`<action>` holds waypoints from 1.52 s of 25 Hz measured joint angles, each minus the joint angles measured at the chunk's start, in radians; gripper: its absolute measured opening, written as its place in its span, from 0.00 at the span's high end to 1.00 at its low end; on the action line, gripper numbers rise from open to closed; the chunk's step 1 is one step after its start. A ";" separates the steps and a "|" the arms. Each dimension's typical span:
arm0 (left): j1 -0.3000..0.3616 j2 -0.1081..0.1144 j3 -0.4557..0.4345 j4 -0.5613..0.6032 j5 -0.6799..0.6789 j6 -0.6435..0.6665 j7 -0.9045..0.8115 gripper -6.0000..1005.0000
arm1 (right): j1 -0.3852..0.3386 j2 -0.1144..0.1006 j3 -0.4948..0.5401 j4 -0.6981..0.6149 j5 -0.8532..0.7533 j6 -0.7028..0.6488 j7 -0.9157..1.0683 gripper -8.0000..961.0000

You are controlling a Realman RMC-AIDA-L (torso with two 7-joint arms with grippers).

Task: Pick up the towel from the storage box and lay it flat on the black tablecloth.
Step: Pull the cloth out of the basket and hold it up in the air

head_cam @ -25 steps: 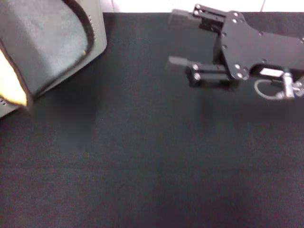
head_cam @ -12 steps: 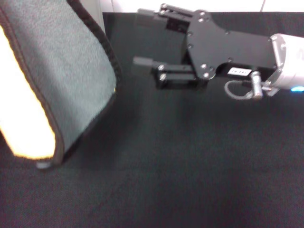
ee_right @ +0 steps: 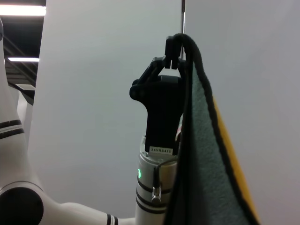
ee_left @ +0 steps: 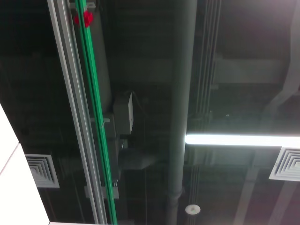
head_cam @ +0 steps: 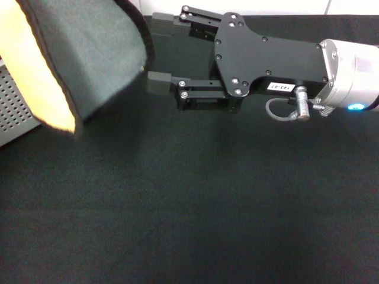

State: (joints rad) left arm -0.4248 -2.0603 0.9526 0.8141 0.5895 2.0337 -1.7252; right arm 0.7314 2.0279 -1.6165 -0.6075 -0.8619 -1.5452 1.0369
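Note:
The towel hangs in the air at the upper left of the head view, grey-green face toward me, yellow-orange face on its left side, dark hem around it. In the right wrist view my left gripper is shut on the top edge of the towel, which drapes down from it. My right gripper is open, its fingers pointing left and stopping just right of the towel's edge. A perforated wall of the storage box shows behind the towel. The black tablecloth covers the table below.
A white wall runs along the tablecloth's far edge. The left wrist view shows only ceiling pipes and a lamp. The left arm's white body stands beside the hanging towel.
The towel still hangs in the air, at about the same height. My right gripper has moved left across the table toward the towel, still open.

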 joint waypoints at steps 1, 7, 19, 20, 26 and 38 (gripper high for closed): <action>0.000 0.001 0.000 -0.001 0.000 0.000 0.001 0.99 | -0.002 0.000 0.001 -0.001 0.002 -0.001 0.000 0.21; -0.001 0.004 0.000 -0.001 0.006 0.000 0.003 0.99 | -0.011 0.000 0.001 0.001 0.021 -0.006 0.000 0.21; -0.013 0.000 0.031 0.005 0.003 0.000 -0.002 0.99 | 0.020 0.000 -0.170 0.000 0.087 0.057 -0.015 0.21; -0.013 0.000 0.036 0.006 0.001 0.000 -0.001 0.99 | 0.022 0.000 -0.185 -0.002 0.095 0.069 -0.019 0.21; -0.014 0.005 0.022 -0.001 -0.004 -0.001 0.004 0.99 | 0.009 0.000 -0.195 -0.012 0.099 0.069 -0.021 0.21; -0.015 0.009 0.018 0.002 -0.031 -0.001 0.021 0.99 | -0.033 0.000 -0.206 -0.015 0.097 0.059 -0.021 0.22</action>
State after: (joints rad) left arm -0.4400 -2.0511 0.9711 0.8162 0.5580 2.0324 -1.7038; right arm 0.6979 2.0279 -1.8227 -0.6223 -0.7649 -1.4865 1.0161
